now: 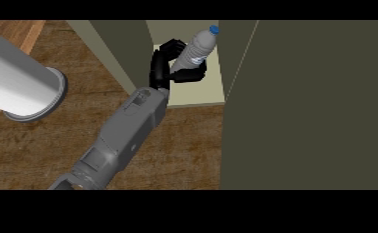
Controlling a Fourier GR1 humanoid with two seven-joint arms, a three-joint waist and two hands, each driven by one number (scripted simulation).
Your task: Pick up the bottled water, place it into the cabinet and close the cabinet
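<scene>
A clear water bottle [196, 48] with a blue cap [214, 29] is tilted inside the open cabinet, above its pale shelf floor [193, 94]. My left hand [165, 70] is curled round the bottle's lower half, with the fingers wrapping it from the left and below. The grey forearm [122, 137] runs up from the lower left edge to the cabinet opening. The bottle's base is hidden by the hand. My right hand does not show.
The cabinet's dark olive door [310, 102] stands open at the right and fills that side. A dark side panel [122, 47] borders the opening on the left. A thick grey cylinder [26, 84] juts in at the left over the wooden counter [44, 147].
</scene>
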